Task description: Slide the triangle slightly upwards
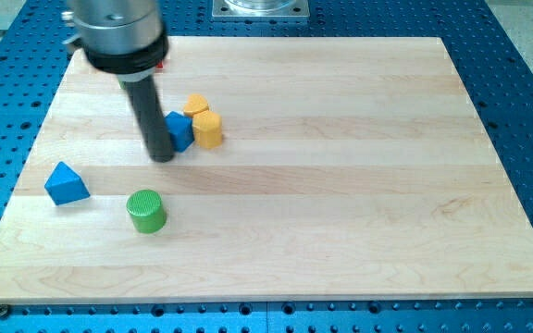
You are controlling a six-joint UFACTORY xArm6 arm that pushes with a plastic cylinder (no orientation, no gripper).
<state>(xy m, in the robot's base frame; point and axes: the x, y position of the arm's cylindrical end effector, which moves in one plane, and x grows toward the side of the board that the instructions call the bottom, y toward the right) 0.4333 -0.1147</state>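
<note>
The blue triangle (66,183) lies on the wooden board (340,185) near the view's left edge. My tip (162,155) stands to the triangle's upper right, well apart from it. The tip touches or nearly touches the lower left side of a blue block (180,129), whose shape the rod partly hides.
Two yellow blocks sit right of the blue block: one (208,130) beside it, one (196,104) just above. A green cylinder (145,211) stands below my tip, right of the triangle. A red block (160,65) peeks out behind the arm at the view's top.
</note>
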